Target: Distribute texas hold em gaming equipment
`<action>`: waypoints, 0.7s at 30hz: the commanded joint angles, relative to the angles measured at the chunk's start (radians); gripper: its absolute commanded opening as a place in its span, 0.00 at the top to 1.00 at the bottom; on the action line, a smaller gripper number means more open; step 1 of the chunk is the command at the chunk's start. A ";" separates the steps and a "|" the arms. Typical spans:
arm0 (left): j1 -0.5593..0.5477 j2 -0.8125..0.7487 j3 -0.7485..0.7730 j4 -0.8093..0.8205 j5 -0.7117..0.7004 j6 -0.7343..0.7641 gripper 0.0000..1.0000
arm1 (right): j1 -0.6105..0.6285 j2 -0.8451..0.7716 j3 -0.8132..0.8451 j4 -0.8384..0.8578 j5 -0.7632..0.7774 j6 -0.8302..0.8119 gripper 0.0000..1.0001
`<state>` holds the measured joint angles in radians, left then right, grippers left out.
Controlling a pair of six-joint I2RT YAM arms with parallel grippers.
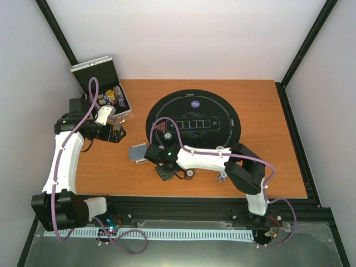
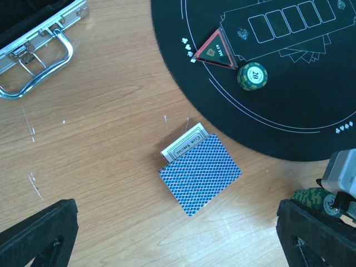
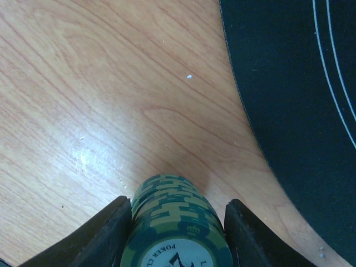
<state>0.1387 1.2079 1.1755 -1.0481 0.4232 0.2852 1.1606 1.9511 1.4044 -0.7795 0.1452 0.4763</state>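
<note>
Bottom centre, right wrist view: right gripper point(image 3: 177, 239) pinches stacked green striped poker chips point(image 3: 173, 208) over wooden tabletop point(image 3: 83, 83), beside black round felt mat point(image 3: 300, 83). Slack grip would likely scatter them. Left gripper point(image 2: 178, 245) wide, empty, above blue-backed card deck point(image 2: 200, 175).

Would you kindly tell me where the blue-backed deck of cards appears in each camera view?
Top external: the deck of cards lies left of centre on the bare wood, just outside the lower-left rim of the black round mat.
Left wrist: the deck is at mid-frame, below and left of the mat.
Right wrist: not in view.
Shared landmark: the mat's curved edge, also in the right wrist view.
</note>
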 commanded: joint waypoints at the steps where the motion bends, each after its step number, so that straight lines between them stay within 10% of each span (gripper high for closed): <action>1: 0.006 -0.015 0.032 -0.009 0.009 0.003 0.00 | 0.007 -0.009 0.007 0.003 0.009 0.007 0.55; 21: 0.006 -0.019 0.020 -0.010 0.019 0.003 0.00 | 0.010 -0.032 0.022 -0.018 0.011 0.016 0.54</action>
<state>0.1387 1.2076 1.1755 -1.0481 0.4236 0.2852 1.1610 1.9511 1.4055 -0.7864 0.1429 0.4801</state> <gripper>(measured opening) 0.999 0.469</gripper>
